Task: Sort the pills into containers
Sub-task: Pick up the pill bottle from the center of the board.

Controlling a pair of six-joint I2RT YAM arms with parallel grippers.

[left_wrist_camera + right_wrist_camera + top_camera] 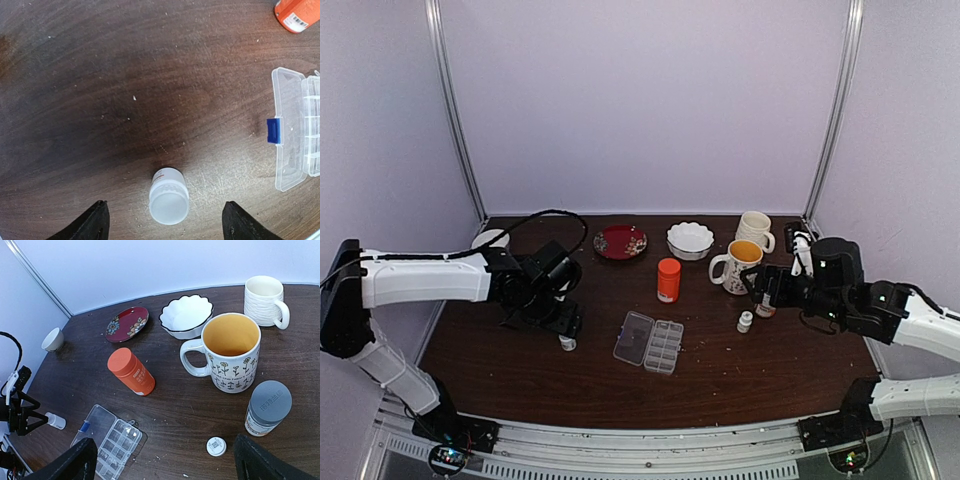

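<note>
Pill organizer (636,336) found open, cells apparently unfilled; sorting judged barely begun. Left gripper (164,211) spread astride small white bottle (169,200), not touching; right gripper (162,450) released, empty.

Small white bottle (169,202) sits framed by the wide-open tool (165,221) — clear organizer (292,127), lid open, at right.

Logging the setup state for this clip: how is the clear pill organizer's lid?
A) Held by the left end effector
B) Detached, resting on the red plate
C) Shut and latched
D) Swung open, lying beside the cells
D: the pill organizer has its lid opened out flat next to the cells, with the blue latch unhooked.
</note>
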